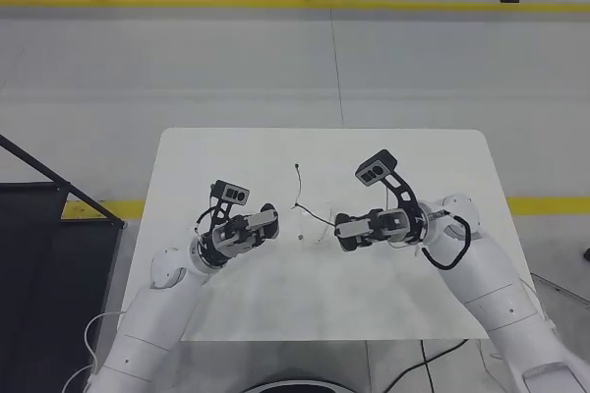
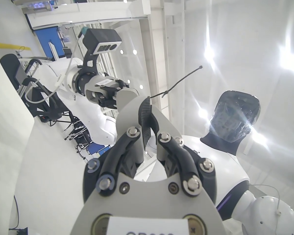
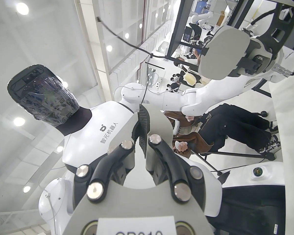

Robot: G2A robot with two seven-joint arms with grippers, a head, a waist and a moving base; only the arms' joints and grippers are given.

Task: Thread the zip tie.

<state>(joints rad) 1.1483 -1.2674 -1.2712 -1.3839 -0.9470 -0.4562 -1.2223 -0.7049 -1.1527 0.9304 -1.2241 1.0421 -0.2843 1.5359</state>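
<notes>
Zip tie [image 2: 183, 79] above white table [image 1: 374, 295], between left gripper [image 2: 149, 104] and right gripper [image 3: 143, 110], only the right jaws tight on it.

A white sticker [image 2: 147, 225] on the base of the left pincer [image 2: 148, 106] carries dark characters cut off by the frame edge, so they cannot be read whole. The right pincer [image 3: 144, 113] bears a second sticker [image 3: 137, 225], cropped the same way.
</notes>
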